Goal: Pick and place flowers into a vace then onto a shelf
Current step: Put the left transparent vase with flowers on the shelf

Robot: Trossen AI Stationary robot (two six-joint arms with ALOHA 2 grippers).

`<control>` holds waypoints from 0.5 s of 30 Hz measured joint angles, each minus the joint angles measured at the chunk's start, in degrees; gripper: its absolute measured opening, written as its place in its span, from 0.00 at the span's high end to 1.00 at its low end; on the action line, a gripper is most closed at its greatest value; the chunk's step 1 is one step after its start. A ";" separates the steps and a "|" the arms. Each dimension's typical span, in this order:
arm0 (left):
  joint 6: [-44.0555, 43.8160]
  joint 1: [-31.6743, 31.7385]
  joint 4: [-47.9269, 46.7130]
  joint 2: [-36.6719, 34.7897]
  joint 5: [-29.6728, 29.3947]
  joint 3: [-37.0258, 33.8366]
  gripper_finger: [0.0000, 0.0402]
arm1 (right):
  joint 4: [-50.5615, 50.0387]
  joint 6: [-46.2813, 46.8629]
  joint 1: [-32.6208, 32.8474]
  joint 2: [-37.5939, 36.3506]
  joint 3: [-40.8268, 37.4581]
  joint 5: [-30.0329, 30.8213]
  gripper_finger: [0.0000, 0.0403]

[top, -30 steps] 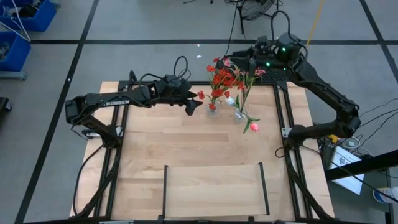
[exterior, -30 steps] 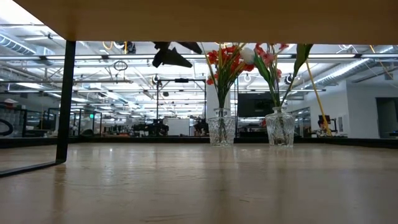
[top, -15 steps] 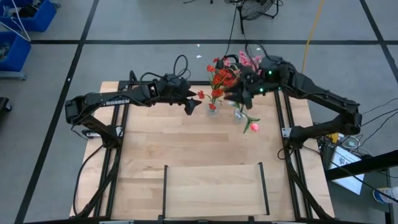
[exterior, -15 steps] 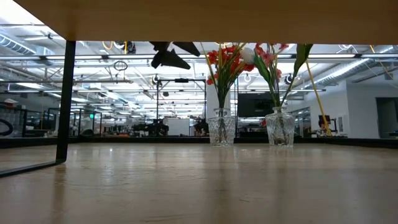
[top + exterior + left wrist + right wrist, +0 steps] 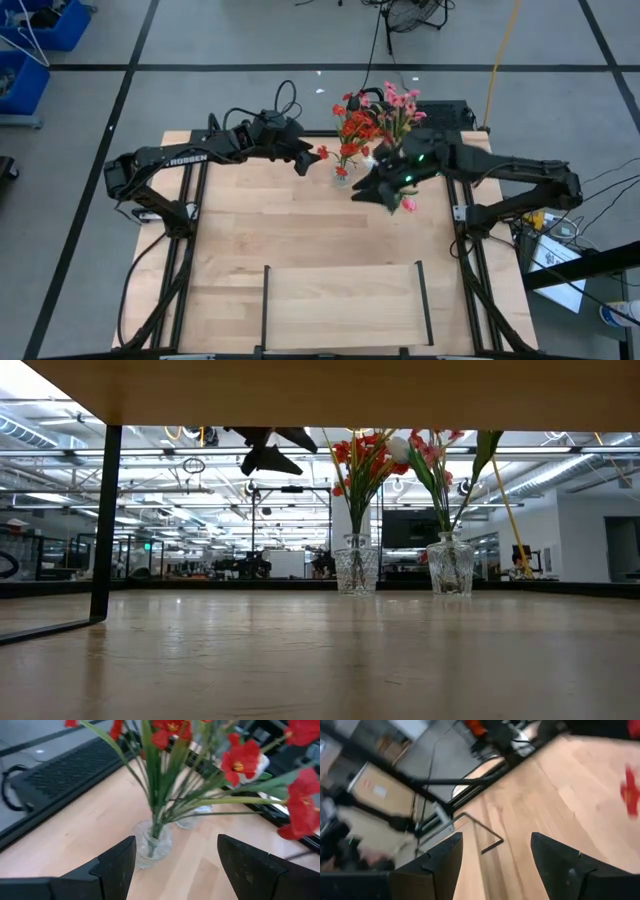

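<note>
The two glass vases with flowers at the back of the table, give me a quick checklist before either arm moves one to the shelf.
1. Left vase upright, red flowers in it: ok.
2. Right vase upright, stems in: ok.
3. Left gripper open, facing the left vase: ok.
4. Right gripper open: ok; lined up on the right vase: cannot tell.
5. Shelf board free for vases: ok.
6. Pink-red tulip secure in a vase: cannot tell.
</note>
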 joint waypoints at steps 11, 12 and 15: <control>8.87 4.20 -5.94 0.00 11.11 0.00 0.30 | 23.55 11.71 6.76 6.98 -18.68 21.14 0.44; 10.72 4.54 -7.07 0.00 11.20 0.00 0.30 | 23.95 11.29 7.34 8.48 -18.69 23.20 0.44; 15.72 5.42 -9.24 0.00 11.19 0.00 0.30 | 24.20 11.76 8.40 11.76 -18.69 29.91 0.47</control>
